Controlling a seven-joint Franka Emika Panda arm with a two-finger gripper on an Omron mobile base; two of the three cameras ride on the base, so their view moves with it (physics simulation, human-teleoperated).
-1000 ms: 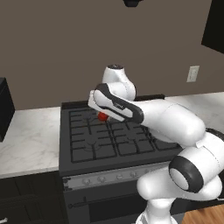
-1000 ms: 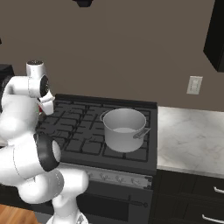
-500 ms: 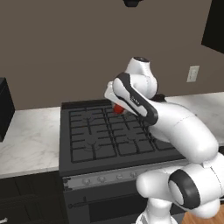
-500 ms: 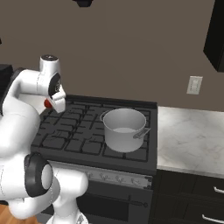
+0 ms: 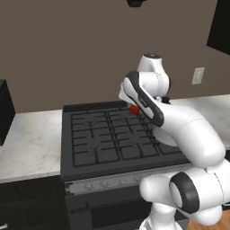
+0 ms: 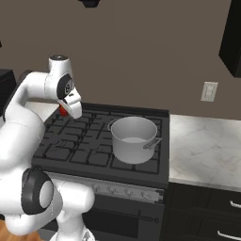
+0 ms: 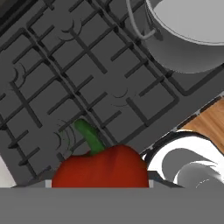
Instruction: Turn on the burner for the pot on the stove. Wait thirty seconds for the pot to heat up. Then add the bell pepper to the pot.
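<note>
My gripper [image 6: 66, 111] is shut on the red bell pepper [image 6: 62, 111], holding it in the air over the left part of the black stove [image 6: 80, 147]. The silver pot [image 6: 134, 140] stands on the stove's front right grate, open and lidless, to the right of the pepper. The burner under the pot is hidden by it. In the hand view the bell pepper [image 7: 103, 169] with its green stem sits at the bottom, above the grates [image 7: 65, 74], and the pot [image 7: 188, 41] is at the upper right. From the left base view the bell pepper [image 5: 134, 109] peeks out behind my forearm.
A row of small grey knobs [image 5: 104, 183] runs along the stove's front. Marble counter lies to the left [image 5: 27, 146] and to the right [image 6: 203, 149]. A dark appliance [image 5: 4, 112] stands at the far left, and a wall outlet [image 6: 209, 92] is behind the right counter.
My arm has swung rightward across the stove, carrying the bell pepper from the left rear corner closer to the pot. The pot has not moved.
</note>
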